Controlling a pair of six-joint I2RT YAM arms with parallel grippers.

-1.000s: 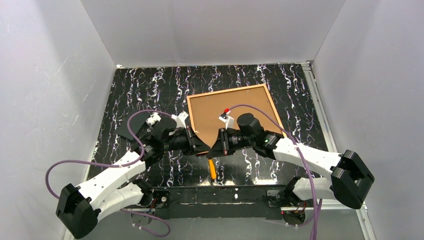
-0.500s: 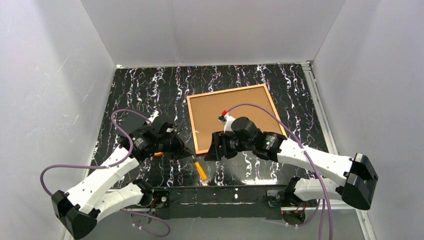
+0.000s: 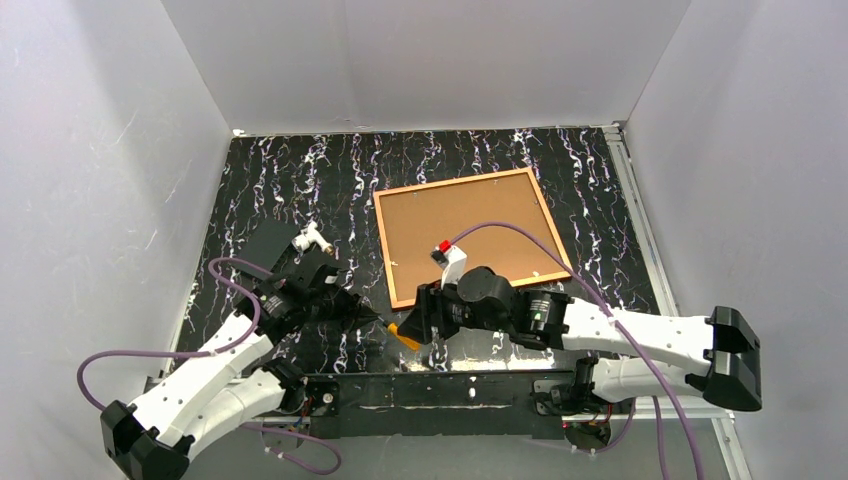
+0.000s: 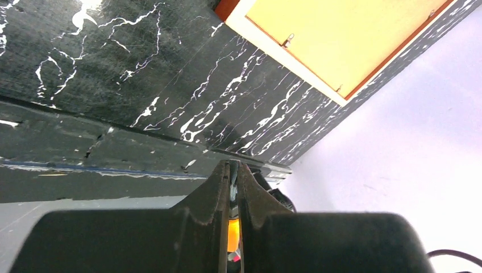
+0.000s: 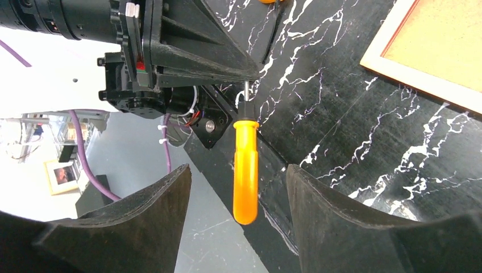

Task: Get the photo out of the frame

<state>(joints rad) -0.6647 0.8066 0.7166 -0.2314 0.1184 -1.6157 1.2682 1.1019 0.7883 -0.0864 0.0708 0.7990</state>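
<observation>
Screwdriver (image 5: 245,170): shaft pinched by closed left fingers (image 5: 210,57); right fingers (image 5: 352,210) stood wide, empty, flanking handle (handover likely). Frame (image 3: 385,245) lay back-up, 1 o'clock of tool.

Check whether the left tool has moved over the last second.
Yes. The left tool, shut on the shaft of the orange screwdriver, has pulled away from the near left corner of the frame, leftward and toward the near edge of the table.

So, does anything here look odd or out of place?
The left pincer grips an orange-handled screwdriver by its thin metal shaft, not the handle, which hangs inside the open right pincer. The frame lies back-up, skewed on the table.
</observation>
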